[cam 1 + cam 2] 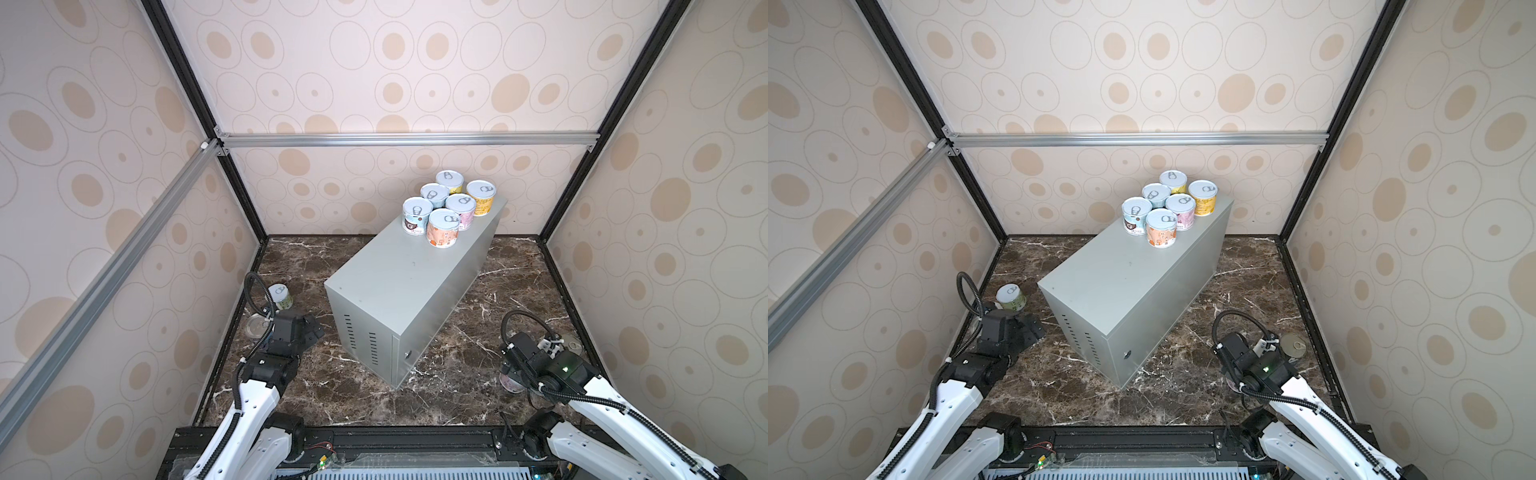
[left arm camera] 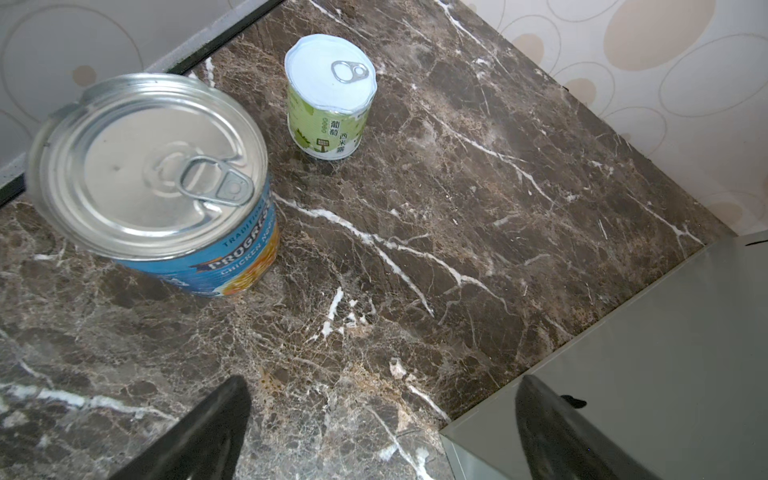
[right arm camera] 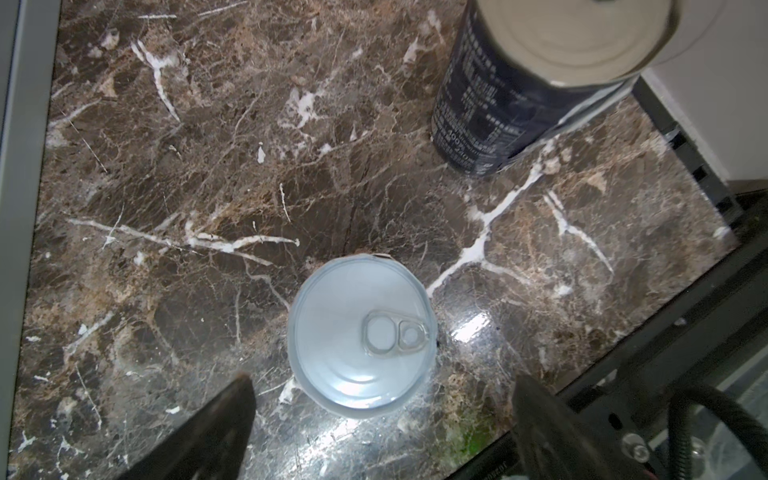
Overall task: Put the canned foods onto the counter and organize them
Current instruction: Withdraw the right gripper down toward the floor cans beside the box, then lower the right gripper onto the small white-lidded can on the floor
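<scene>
The counter (image 1: 411, 282) (image 1: 1129, 274), a tall grey metal box, stands on the marble with several short pastel cans (image 1: 446, 208) (image 1: 1163, 203) clustered at its far end. On the marble at the left stand a green short can (image 1: 281, 296) (image 2: 330, 97) and a blue Progresso can (image 2: 153, 174). My left gripper (image 1: 311, 332) (image 2: 382, 390) is open over bare marble beside the counter's near corner (image 2: 665, 353). My right gripper (image 3: 382, 386) is open above a short can with a pale lid (image 3: 361, 332), without touching it. A dark navy can (image 3: 519, 83) (image 1: 1293, 345) stands just beyond.
Patterned walls close in the marble floor (image 1: 478, 332) on three sides, with black frame posts at the corners. The black base rail (image 1: 395, 440) runs along the near edge. In both top views the counter lies diagonally between the two arms.
</scene>
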